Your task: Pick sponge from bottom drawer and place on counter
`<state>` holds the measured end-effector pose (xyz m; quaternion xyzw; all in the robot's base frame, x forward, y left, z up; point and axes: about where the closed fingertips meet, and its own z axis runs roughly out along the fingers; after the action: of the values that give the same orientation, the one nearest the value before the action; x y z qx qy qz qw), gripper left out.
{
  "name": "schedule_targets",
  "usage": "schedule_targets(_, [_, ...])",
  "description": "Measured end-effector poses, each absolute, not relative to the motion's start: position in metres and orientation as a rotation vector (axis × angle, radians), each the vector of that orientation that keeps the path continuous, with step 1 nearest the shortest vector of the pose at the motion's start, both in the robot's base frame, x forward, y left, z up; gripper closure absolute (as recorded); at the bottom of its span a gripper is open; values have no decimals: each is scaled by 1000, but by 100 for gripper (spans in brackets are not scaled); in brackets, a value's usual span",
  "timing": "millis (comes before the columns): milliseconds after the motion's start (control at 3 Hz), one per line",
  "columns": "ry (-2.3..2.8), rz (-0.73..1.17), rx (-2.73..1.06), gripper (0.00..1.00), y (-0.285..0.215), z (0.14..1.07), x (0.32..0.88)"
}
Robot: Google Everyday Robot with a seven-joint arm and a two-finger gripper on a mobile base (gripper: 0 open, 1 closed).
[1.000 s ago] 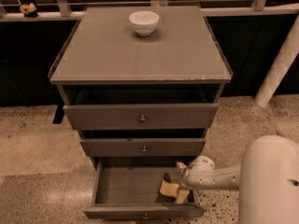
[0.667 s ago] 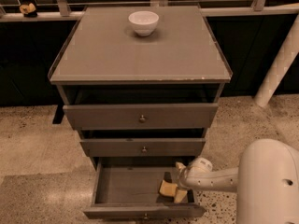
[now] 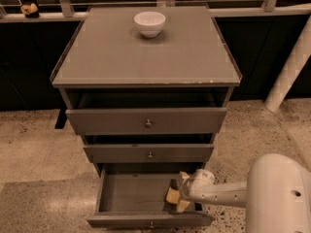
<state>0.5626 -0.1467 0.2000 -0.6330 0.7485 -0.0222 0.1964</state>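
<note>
Reaching pincer (image 3: 176, 198), seemingly inside bottom drawer (image 3: 127, 194)

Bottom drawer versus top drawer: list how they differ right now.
The bottom drawer is pulled far out, its floor exposed; the top drawer is only slightly out, showing a dark gap under the counter. The hand reaches into the bottom drawer's right side; nothing reaches into the top drawer. Both have grey-brown fronts with a small round central knob.

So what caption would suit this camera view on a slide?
The robot's gripper reaches into the right side of the open bottom drawer, while a white bowl sits on the counter.
</note>
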Motion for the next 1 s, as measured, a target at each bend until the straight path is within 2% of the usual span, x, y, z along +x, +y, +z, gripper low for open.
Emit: schedule_targets(1000, [2144, -90, -1788, 0, -137, 187, 604])
